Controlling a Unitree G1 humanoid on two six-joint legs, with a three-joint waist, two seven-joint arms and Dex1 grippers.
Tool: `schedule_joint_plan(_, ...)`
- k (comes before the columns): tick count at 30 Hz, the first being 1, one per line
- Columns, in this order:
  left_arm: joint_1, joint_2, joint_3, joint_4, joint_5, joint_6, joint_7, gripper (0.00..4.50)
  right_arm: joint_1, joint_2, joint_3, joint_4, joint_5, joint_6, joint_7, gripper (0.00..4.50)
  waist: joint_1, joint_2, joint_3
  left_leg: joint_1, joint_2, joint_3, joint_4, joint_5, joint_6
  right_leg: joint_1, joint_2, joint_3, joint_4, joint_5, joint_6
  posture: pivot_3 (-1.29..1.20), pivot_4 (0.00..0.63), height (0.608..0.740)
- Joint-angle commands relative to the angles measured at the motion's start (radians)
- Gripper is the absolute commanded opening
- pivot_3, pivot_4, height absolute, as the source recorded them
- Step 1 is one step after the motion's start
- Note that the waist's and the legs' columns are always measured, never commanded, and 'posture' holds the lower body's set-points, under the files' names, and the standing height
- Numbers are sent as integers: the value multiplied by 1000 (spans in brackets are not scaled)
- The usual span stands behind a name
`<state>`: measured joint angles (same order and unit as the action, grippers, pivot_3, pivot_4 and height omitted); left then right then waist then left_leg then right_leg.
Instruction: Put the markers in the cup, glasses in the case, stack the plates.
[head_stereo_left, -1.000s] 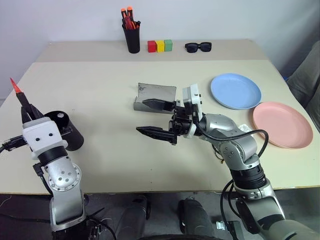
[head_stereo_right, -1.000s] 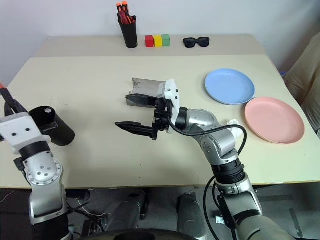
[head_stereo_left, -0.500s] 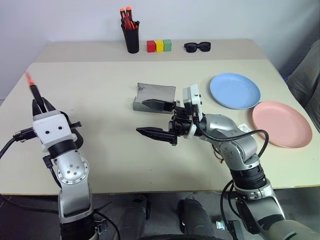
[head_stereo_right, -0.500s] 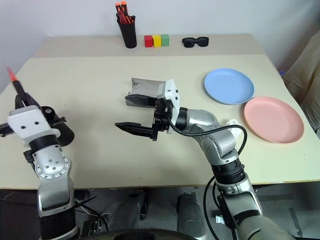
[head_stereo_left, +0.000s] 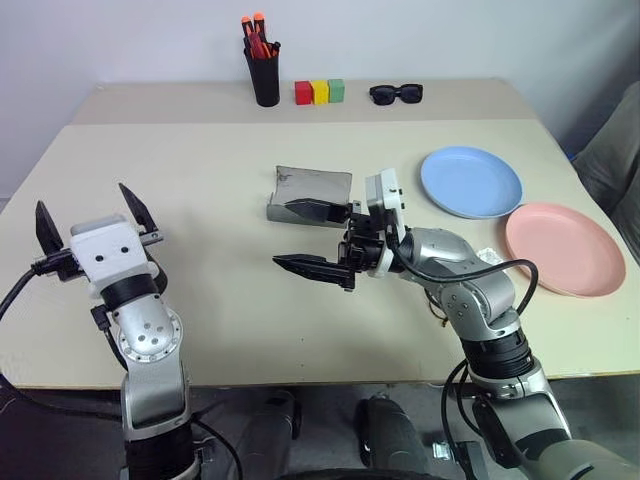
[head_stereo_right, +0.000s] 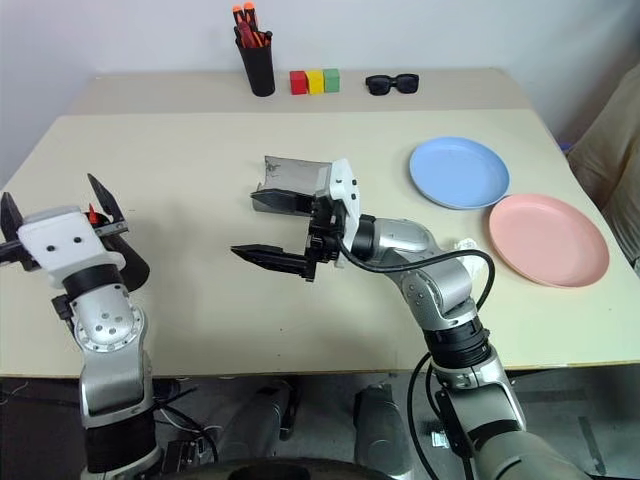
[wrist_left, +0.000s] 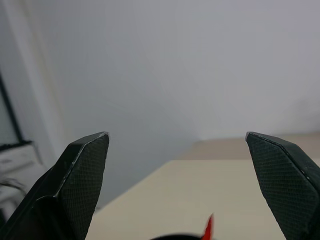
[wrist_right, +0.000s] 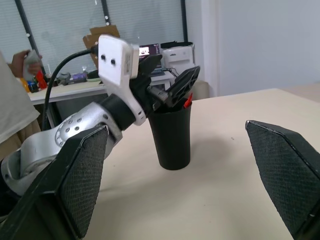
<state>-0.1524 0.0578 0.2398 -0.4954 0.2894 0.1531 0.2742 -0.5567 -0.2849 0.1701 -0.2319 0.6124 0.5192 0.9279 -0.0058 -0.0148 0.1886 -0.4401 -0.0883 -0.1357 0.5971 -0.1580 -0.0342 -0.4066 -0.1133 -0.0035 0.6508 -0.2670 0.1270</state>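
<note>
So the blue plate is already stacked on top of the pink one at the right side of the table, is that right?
Not quite. The blue plate and the pink plate are both at the right side of the table, but they lie side by side, not stacked. The left eye view shows them apart.

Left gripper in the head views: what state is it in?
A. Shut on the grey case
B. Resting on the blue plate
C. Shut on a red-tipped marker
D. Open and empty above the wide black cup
D: the left gripper has its two black fingers spread with nothing between them, above the wide black tapered plastic cup, where a red marker tip pokes out.
</note>
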Motion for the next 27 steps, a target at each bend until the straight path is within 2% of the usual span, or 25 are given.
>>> schedule_joint_plan(1, -100, 34, -90, -26, -108, 95, -169, 4466, -2, -7, -17, -21, 4, -7, -5, 4500, 0, 0, 0, 0, 0, 0, 0, 0, 0, 0, 0, 0, 0, 0, 0, 0, 150, 740)
schedule_joint_plan(3, -148, 57, -133, -8, -185, 203, -285, 4466, -4, -14, -24, -16, 0, -8, -9, 4500, -3, 0, 0, 0, 0, 1, 0, 0, 0, 1, 0, 0, -1, 0, 0, 0, 150, 740)
schedule_joint_plan(7, -250, 171, -204, 99, -264, 439, -491, 4466, -7, -43, -39, -8, -16, -14, -15, 4500, -12, 1, 0, 0, 0, 2, -1, 0, 0, 0, 1, 0, 0, 0, 0, 0, 150, 740)
schedule_joint_plan(11, -349, 252, -226, 236, -347, 513, -639, 4466, -8, -68, -50, -7, -25, -16, -17, 4500, -15, 1, 0, 0, 0, 1, -1, 0, 0, -1, 2, 0, 1, 0, 0, 0, 150, 740)
schedule_joint_plan(14, -467, 342, -296, 446, -350, 469, -798, 4466, 4, -94, -66, -23, -25, -11, -21, 4500, -11, 1, 0, 0, 0, 1, -1, 0, 0, -1, 2, 0, 0, 0, 0, 0, 150, 740)
schedule_joint_plan(17, -612, 383, -348, 678, -371, 418, -961, 4466, 32, -127, -81, -62, -17, 1, -26, 4500, -4, 0, 1, 0, 0, 1, 0, 0, 0, 0, 2, 0, 0, 0, 0, 0, 150, 740)
schedule_joint_plan(21, -732, 395, -397, 884, -375, 329, -1132, 4466, 69, -165, -102, -113, -2, 22, -35, 4500, -7, 0, 1, -1, -1, 0, -1, 0, 1, 0, -1, 0, -2, 0, 1, 0, 150, 740)
schedule_joint_plan(27, -853, 384, -495, 1175, -304, 87, -1325, 4466, 152, -266, -139, -188, -27, 55, -58, 4500, -8, 0, 1, -1, -1, 0, -1, 0, 1, -1, -1, 0, -1, 0, 1, 0, 150, 740)
